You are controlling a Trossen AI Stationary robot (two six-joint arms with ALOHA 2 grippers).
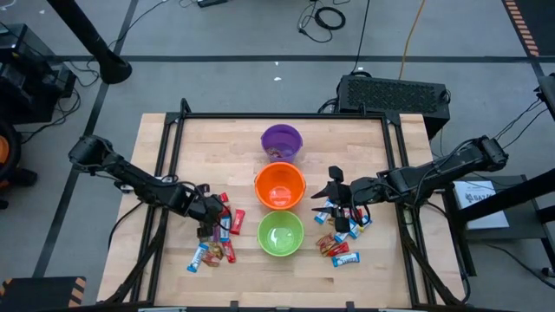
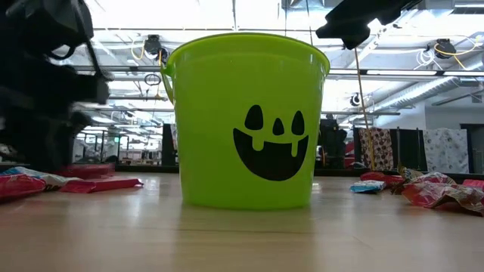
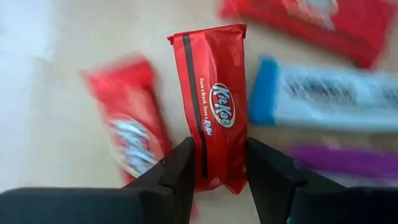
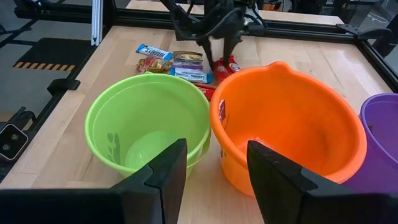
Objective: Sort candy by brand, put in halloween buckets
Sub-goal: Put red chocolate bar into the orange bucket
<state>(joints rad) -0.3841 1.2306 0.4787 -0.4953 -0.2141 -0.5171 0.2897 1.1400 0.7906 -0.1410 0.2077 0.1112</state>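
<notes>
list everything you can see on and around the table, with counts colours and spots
purple bucket: one, purple, far centre of table
orange bucket: one, orange, centre
green bucket: one, light green, near centre, black face printed on it
left candy pile: several bars, red, blue-and-white, left of the buckets
right candy pile: several bars, red, blue, right of the buckets
KitKat bar: one, red, between the left end effector's fingers
left end effector: shut on the KitKat bar, over left pile
right end effector: open, empty, beside the buckets

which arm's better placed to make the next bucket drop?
Left. Its end effector is shut on a red KitKat bar beside the green bucket. The right end effector is open and holds nothing.
</notes>
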